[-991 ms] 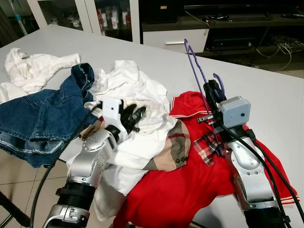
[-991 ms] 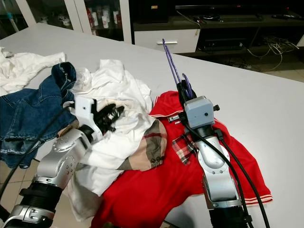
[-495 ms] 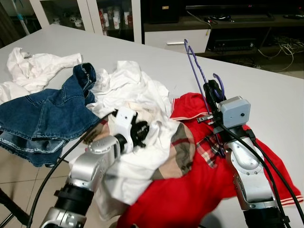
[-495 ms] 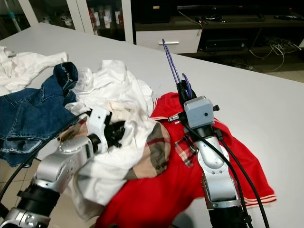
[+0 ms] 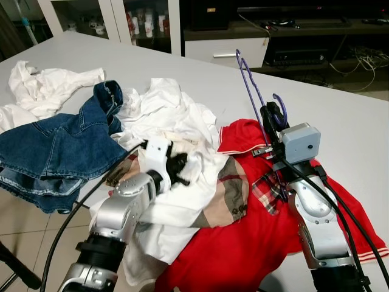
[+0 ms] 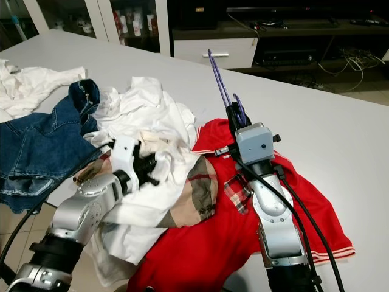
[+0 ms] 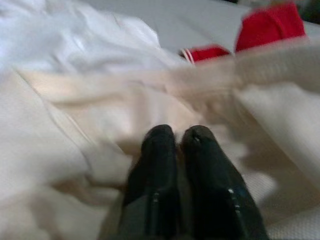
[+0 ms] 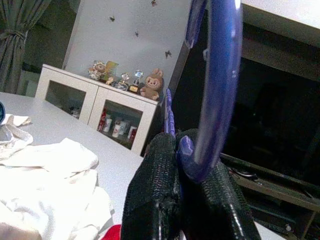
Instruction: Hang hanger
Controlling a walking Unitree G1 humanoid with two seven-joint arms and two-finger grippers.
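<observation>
On your grey table (image 5: pixel 340 115): right gripper (image 5: pixel 273 118) clamped on the purple hanger (image 5: pixel 250 85) raised above the red shirt (image 5: pixel 243 243), left gripper (image 5: pixel 177 168) pinched closed against the white garment (image 5: pixel 176 121).

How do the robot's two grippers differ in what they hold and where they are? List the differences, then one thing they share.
The right gripper clamps a purple hanger; the left gripper holds nothing. The right gripper points up above the red shirt; the left lies low on the clothes pile. Both are shut, with black fingers.
</observation>
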